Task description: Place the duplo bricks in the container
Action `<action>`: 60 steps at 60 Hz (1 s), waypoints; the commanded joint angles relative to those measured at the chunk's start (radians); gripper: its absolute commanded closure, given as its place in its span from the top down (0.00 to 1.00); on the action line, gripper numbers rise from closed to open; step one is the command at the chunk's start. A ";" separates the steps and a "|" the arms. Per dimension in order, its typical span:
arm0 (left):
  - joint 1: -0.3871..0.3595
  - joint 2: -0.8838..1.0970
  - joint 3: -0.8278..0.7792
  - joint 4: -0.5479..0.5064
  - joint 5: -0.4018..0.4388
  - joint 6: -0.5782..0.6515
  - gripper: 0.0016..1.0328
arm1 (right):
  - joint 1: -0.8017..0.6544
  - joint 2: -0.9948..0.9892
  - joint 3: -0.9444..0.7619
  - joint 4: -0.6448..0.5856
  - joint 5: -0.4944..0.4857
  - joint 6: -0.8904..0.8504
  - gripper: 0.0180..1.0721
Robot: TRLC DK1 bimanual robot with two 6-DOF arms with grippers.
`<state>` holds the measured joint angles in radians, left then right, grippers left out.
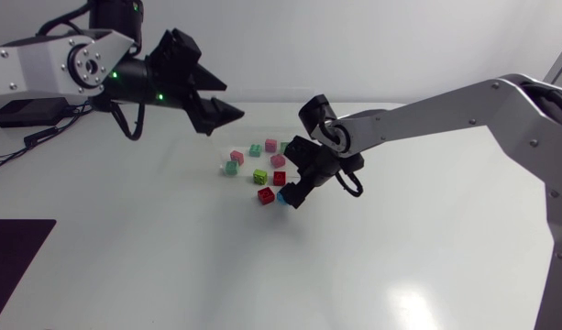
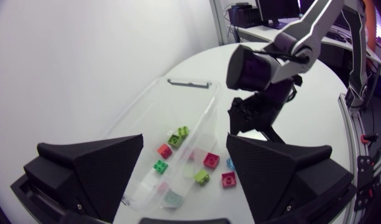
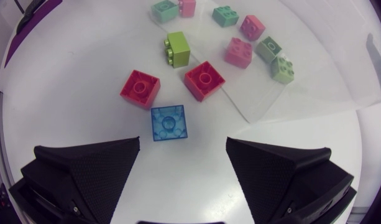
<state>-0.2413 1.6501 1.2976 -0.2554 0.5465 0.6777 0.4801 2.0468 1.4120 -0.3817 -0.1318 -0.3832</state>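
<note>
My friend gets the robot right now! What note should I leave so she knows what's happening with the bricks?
Left pincer: open, empty, raised, clear container ahead of it.
Right pincer: open, empty, blue brick just ahead of it.
Done: pink brick and several others lie in the container.
Left: blue brick, two red bricks and lime brick sit on the table outside it.

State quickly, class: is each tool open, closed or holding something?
Left tool: open, holding nothing.
Right tool: open, blue brick just ahead, not gripped.
</note>
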 commanded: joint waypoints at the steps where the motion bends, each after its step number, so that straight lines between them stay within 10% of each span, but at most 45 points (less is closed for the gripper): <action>1: 0.019 -0.023 -0.090 0.002 0.012 0.065 0.90 | 0.006 0.041 0.027 0.006 -0.009 -0.023 0.95; 42: 0.010 0.042 -0.294 0.107 0.018 0.106 0.89 | 0.009 0.131 0.094 0.007 -0.048 -0.048 0.94; 60: -0.012 0.066 -0.313 0.139 0.018 0.106 0.89 | 0.018 0.128 0.087 0.018 -0.049 -0.049 0.33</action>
<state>-0.2440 1.6882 1.0050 -0.1375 0.5514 0.7666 0.4919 2.1517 1.4925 -0.3683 -0.1768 -0.4126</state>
